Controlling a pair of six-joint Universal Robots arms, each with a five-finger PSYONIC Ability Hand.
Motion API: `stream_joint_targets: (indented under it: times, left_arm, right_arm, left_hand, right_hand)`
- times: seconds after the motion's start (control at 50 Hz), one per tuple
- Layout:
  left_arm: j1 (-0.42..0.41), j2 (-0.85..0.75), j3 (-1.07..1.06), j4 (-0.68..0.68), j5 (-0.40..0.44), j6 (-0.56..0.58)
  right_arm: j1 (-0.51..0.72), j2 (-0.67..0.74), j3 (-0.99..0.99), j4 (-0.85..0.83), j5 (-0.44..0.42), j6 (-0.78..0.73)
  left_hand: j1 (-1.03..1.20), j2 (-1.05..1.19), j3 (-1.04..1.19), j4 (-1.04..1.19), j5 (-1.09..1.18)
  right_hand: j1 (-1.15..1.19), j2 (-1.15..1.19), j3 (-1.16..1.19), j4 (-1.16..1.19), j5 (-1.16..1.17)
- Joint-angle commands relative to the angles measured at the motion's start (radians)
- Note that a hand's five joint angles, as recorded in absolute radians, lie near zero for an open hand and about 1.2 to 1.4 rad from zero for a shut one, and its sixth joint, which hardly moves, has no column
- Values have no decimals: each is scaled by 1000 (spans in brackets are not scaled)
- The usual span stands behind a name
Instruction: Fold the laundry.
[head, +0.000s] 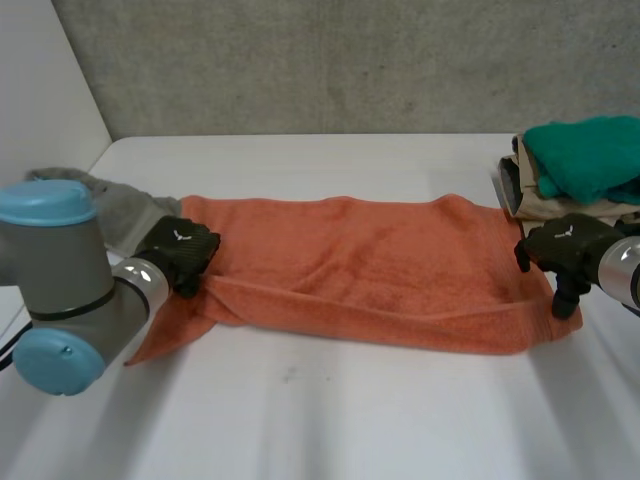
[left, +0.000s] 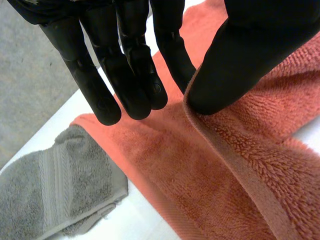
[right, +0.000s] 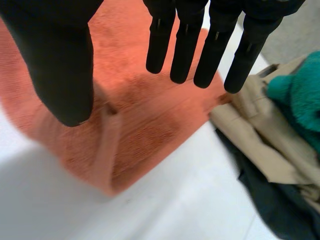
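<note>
Okay, nearest is bare white tabletop (head: 320, 420) at 6 o'clock, nothing on it. Next out, the orange towel (head: 380, 270) lies lengthwise across the middle from 9 to 3 o'clock, flat in the centre, with a ridge running along its near part and its 9 o'clock end rumpled and turned up. The left hand (head: 185, 250) sits on that 9 o'clock end. In its wrist view the thumb (left: 225, 75) and the closest of its straight fingers (left: 175, 55) meet on the raised hem, so it reads as a pinch on the edge, probably to carry that end over for a fold. The right hand (head: 565, 245) is at the towel's 3 o'clock end, above the near corner. Its fingers (right: 185, 55) are straight, side by side and well apart from the thumb (right: 60, 65), gripping nothing, likely poised to take the matching corner where a strip of hem stands up. Farther out at 10 o'clock, a grey towel (head: 115, 205) lies just beside the orange one, probably next in line. At 2 o'clock there is no basket or bin, only a loose stack: a teal cloth (head: 585, 155) on top, a beige garment (head: 560, 205) under it and a dark garment (right: 270, 200) at the bottom, touching the orange towel's far corner. A grey wall (head: 320, 60) closes the back at 12 o'clock.
</note>
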Motion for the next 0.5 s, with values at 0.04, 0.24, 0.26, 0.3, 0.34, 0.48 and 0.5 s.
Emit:
stream_joint_targets:
  times: [0.04,0.24,0.26,0.3,0.34,0.48,0.5]
  left_arm:
    - [-9,-31,16,-5,-23,-3]
    - [-17,-29,-11,-5,-24,-9]
    - [-17,-29,-16,-5,-24,-9]
    - [-17,-31,-28,-5,-21,-8]
    - [-15,-31,-33,-5,-21,-5]
    - [0,-38,71,28,-24,3]
    - [-3,-38,109,41,-26,3]
  right_arm:
    - [16,10,-8,106,-4,-9]
    - [67,122,-25,51,71,-23]
    - [76,134,-27,48,78,-29]
    - [99,176,-45,36,107,-52]
    - [117,202,-69,24,132,-62]
    - [211,214,-273,-160,190,-17]
    - [220,205,-296,-203,190,1]
  left_hand:
    - [266,202,205,195,235]
    - [266,202,205,195,235]
    - [266,202,205,195,235]
    - [266,202,205,195,235]
    - [266,202,205,195,235]
    - [266,202,205,195,235]
    - [266,202,205,195,235]
  right_hand:
    - [-22,-23,-17,-16,4]
    - [16,15,20,22,42]
    - [48,47,53,54,74]
    - [386,385,391,393,413]
    - [812,811,817,819,839]
    - [843,842,848,849,869]
    - [843,842,848,849,869]
